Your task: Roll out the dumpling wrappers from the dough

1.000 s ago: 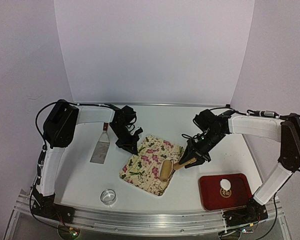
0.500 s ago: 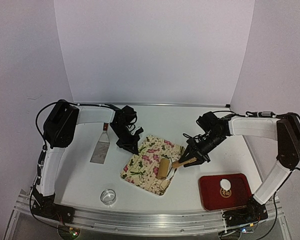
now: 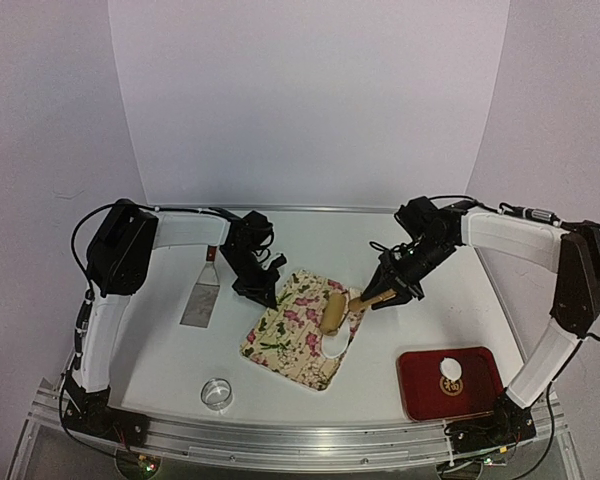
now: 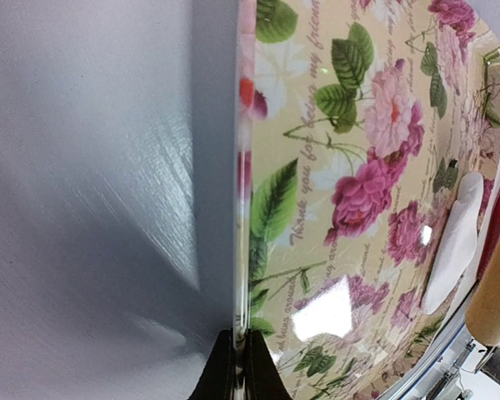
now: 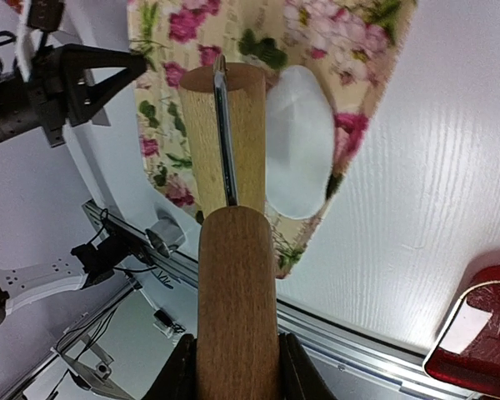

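Note:
A flat white oval of dough, the dumpling wrapper (image 3: pixel 337 345) (image 5: pixel 298 154) (image 4: pixel 454 242), lies near the right corner of the floral board (image 3: pixel 290 330) (image 4: pixel 358 167) (image 5: pixel 342 33). My right gripper (image 3: pixel 390 292) (image 5: pixel 236 367) is shut on the brown handle (image 5: pixel 236 308) of the wooden rolling pin. Its pale roller (image 3: pixel 332 310) (image 5: pixel 225 133) rests on the board just beyond the wrapper, beside its far edge. At the board's far left edge my left gripper (image 3: pixel 263 290) (image 4: pixel 240 367) is shut on the thin rim.
A metal spatula (image 3: pixel 202 300) lies left of the board. A small metal ring cutter (image 3: pixel 216 392) (image 5: pixel 162 237) sits near the front edge. A red tray (image 3: pixel 480 395) (image 5: pixel 475 342) at front right carries a white dough lump (image 3: pixel 450 372).
The right gripper has pulled the rolling pin away from the front, off the dough. The white oval now lies uncovered. The left gripper and board have stayed put.

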